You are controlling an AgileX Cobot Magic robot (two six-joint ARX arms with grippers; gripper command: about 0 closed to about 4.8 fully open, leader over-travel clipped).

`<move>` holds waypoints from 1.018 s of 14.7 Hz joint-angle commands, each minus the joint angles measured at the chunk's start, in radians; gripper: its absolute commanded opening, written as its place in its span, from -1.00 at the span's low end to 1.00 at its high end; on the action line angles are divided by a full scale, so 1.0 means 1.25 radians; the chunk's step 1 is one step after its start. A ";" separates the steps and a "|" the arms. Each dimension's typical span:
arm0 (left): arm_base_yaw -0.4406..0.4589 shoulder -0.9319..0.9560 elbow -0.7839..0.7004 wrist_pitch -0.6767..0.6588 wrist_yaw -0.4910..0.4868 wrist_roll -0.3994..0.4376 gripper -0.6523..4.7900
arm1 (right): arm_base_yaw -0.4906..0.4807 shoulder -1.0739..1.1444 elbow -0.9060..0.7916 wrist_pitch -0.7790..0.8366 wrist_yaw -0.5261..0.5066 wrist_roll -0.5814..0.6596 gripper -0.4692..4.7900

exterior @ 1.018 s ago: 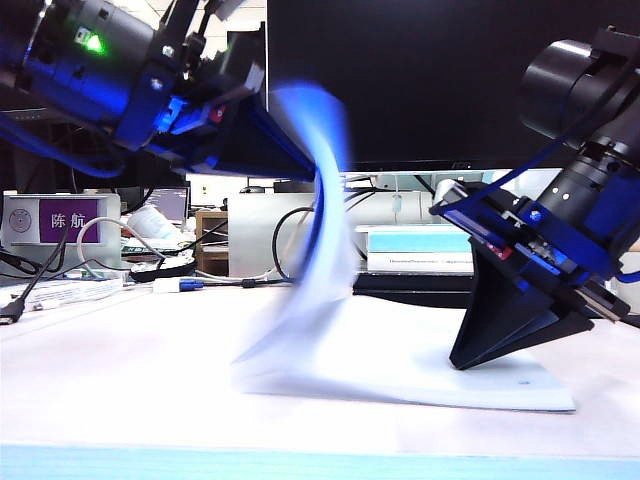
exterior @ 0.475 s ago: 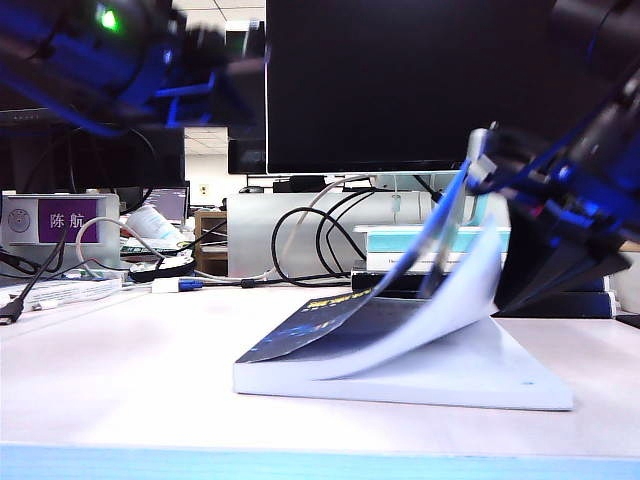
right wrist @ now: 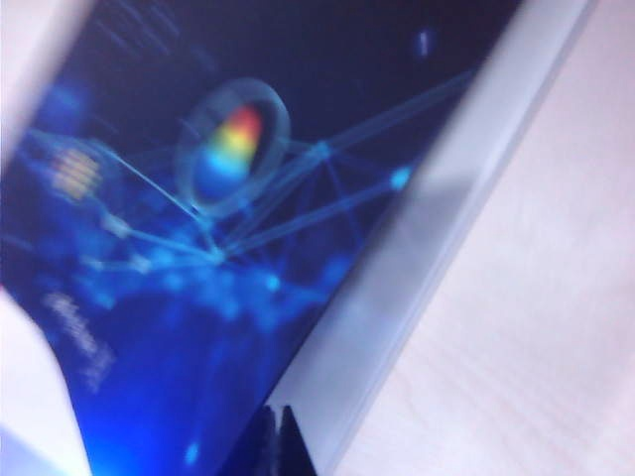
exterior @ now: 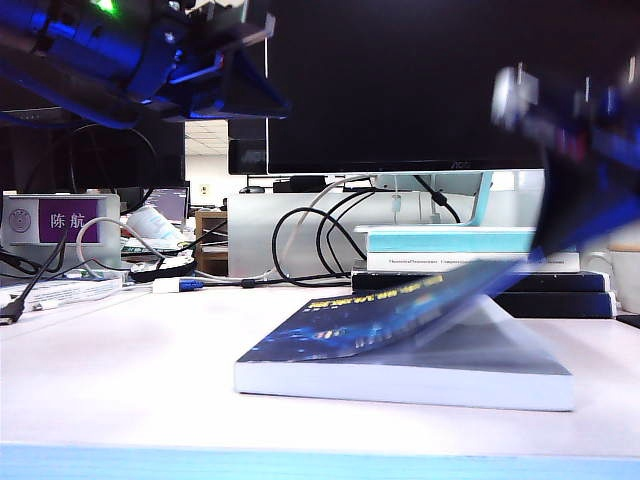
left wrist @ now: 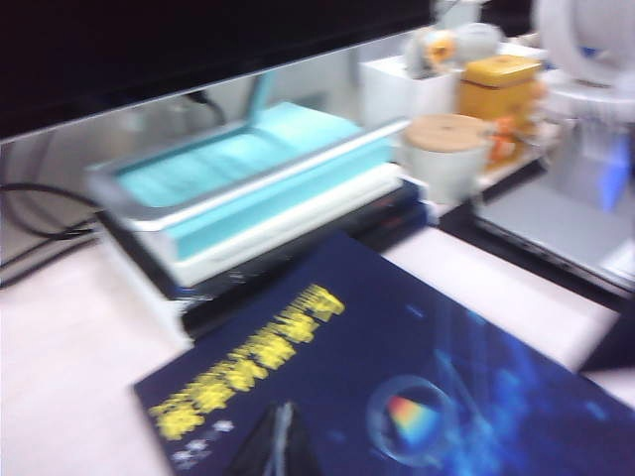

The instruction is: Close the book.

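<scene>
Nearest, on white table (exterior: 120,370): thick dark-blue glossy softcover book (exterior: 400,345), cover nearly down. Above it, left gripper (left wrist: 278,441) and right gripper (right wrist: 276,436), fingertips together. Behind: stacked teal, white and navy books (exterior: 450,255). Best pressed flat gently near the spine.

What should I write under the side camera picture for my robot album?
Dark-blue book nearly shut on the table, cover slightly raised, left gripper lifted above, blurred right gripper above the open side.
</scene>
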 commanded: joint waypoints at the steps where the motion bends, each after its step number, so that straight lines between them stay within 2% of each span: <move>1: 0.003 -0.018 0.008 -0.012 0.083 0.002 -0.78 | 0.000 -0.031 0.044 -0.064 -0.048 -0.003 -0.83; 5: 0.004 -0.072 0.054 -0.148 0.094 0.006 -0.78 | 0.000 -0.043 0.089 -0.135 -0.067 -0.016 -0.83; 8: 0.042 -0.166 0.062 -0.223 0.085 0.005 -0.78 | 0.000 -0.079 0.110 -0.147 -0.067 -0.020 -0.83; 10: 0.100 -0.231 0.062 -0.299 0.085 -0.001 -0.78 | 0.000 -0.110 0.111 -0.153 -0.068 -0.020 -0.83; 12: 0.195 -0.315 0.059 -0.399 0.093 -0.003 -0.78 | 0.000 -0.167 0.110 -0.161 -0.067 -0.020 -0.83; 15: 0.298 -0.401 0.059 -0.470 0.112 -0.038 -0.78 | -0.001 -0.250 0.110 -0.145 -0.066 -0.017 -0.83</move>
